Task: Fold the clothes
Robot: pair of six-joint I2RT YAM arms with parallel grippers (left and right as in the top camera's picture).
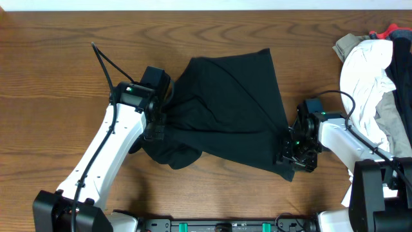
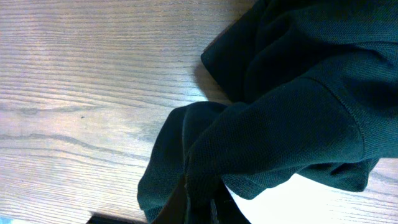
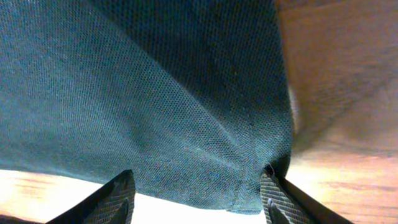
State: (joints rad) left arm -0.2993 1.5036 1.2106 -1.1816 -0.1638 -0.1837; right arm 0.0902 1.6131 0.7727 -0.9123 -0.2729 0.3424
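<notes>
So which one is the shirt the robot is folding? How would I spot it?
Look at the middle of the brown wooden table. The black shirt lies there, between the left gripper and the right gripper. It is the only cloth there; the heap at the picture's right edge is mostly white and grey.

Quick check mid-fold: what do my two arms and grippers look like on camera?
Both the left arm and right arm have white links with black joint housings, a small green light near each wrist, and thin black cables. The left gripper and right gripper are black; the right's fingers are dark tapered wedges.
</notes>
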